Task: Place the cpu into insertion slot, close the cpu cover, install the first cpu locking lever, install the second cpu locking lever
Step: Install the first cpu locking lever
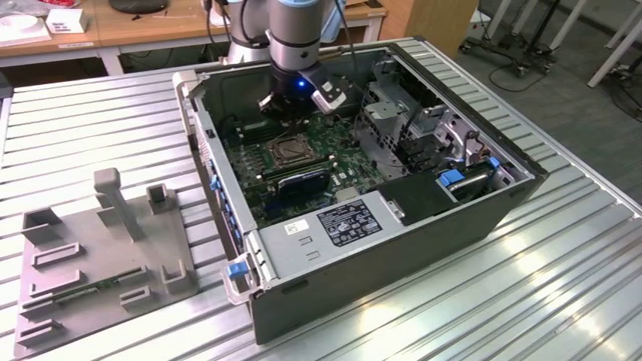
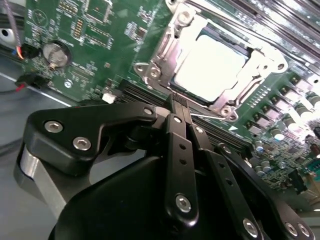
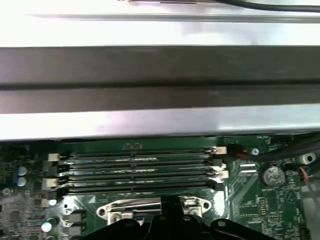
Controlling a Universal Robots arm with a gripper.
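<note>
The cpu (image 2: 212, 67) lies flat in the insertion slot (image 1: 287, 150) on the green board, its pale metal top facing up. The cpu cover (image 2: 157, 52), a silvery frame, lies down around it. My gripper (image 2: 179, 102) is shut, its two black fingers pressed together with nothing between them. The fingertips sit at the socket's edge, beside the long black memory slots (image 3: 135, 172). A thin bright metal rod (image 2: 207, 116) runs along that edge by the fingertips. In the exterior view the gripper (image 1: 286, 105) hangs inside the open case, just behind the socket.
The open computer case (image 1: 401, 226) lies on a ribbed metal table. Its wall (image 3: 160, 75) stands close behind the memory slots. A metal drive cage (image 1: 392, 113) rises on the exterior view's right of the socket. A grey fixture plate (image 1: 101, 248) sits on the exterior view's left.
</note>
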